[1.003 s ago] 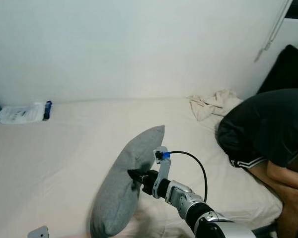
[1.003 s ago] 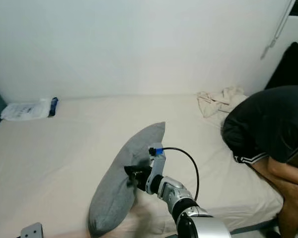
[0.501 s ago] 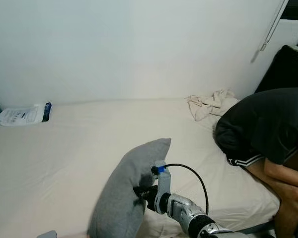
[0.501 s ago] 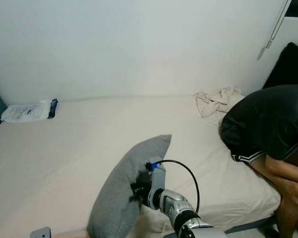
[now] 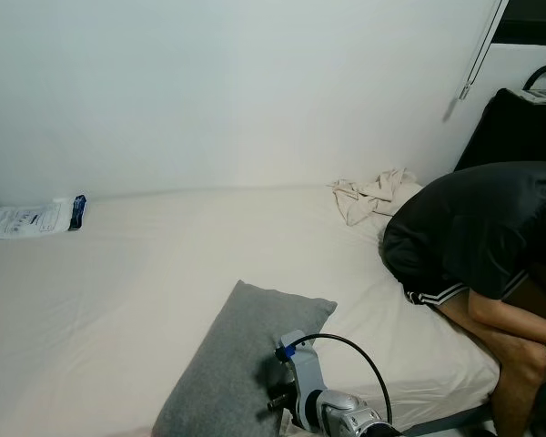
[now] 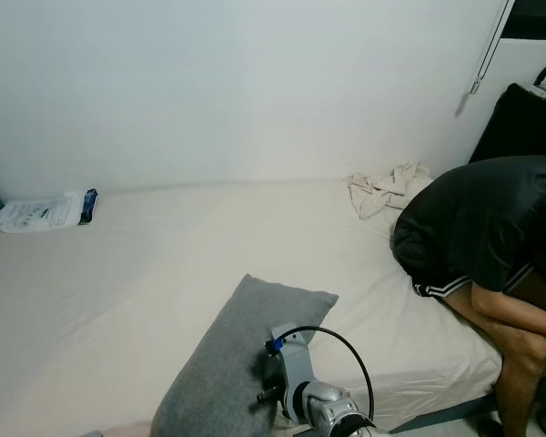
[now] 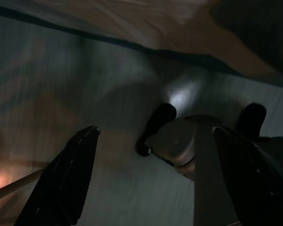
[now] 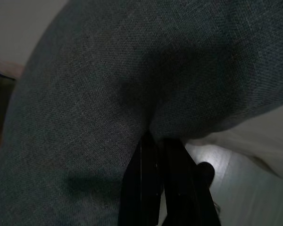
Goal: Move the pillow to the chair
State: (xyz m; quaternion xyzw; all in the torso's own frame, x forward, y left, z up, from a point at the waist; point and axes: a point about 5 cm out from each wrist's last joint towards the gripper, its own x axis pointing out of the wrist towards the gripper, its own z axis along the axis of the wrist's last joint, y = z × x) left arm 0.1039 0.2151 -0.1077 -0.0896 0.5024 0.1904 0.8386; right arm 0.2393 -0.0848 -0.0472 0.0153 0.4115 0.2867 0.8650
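The right claw (image 8: 155, 155) is clamped on a fold of the grey pillow (image 6: 227, 364), which lies at the near edge of the bed (image 6: 146, 264). The left claw (image 7: 151, 174) hangs spread apart. A person (image 6: 482, 237) sits bent over on the bed's right edge.

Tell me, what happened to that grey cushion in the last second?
The pillow, pinched in the right tool, has come down from standing tilted to lying lower over the bed's near edge. The grip stayed. The seated person and the packet stayed put; the camera shifted.
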